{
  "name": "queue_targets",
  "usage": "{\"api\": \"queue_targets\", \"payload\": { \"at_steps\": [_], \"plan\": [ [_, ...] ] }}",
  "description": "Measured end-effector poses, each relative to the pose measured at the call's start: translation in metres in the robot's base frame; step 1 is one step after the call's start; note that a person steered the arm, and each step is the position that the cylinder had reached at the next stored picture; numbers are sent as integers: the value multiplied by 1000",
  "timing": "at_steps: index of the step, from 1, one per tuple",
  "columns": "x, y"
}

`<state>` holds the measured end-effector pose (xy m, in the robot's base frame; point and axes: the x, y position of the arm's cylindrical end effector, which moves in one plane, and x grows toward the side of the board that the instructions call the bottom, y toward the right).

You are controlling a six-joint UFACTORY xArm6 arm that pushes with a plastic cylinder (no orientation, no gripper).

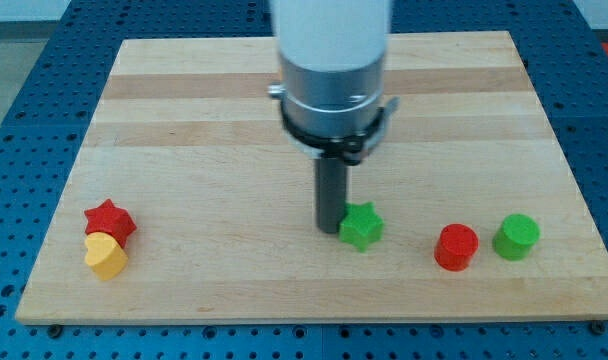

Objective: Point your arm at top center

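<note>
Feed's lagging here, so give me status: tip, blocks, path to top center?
My tip down mid-board, right beside green star, on its left. Top center not reached. Nothing on the board toward the view's top.

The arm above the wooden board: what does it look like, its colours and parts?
A fat white cylinder with a silvery metal band below it, then a black ring-shaped collar. From that hangs a straight dark rod ending in my tip. No cables or markings show.

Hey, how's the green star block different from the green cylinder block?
The green star block has pointed lobes; the green cylinder block is round. The star sits near the board's middle, right beside my tip; the cylinder stands far toward the view's right, next to the red cylinder block. Both share the same bright green.
</note>
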<state>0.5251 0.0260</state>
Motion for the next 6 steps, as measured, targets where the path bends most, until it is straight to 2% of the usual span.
{"api": "queue_targets", "payload": {
  "at_steps": [2, 3, 4, 5, 6],
  "plan": [
    [4, 72],
    [5, 80],
    [-34, 87],
    [-110, 104],
    [-191, 96]
  ]
}}
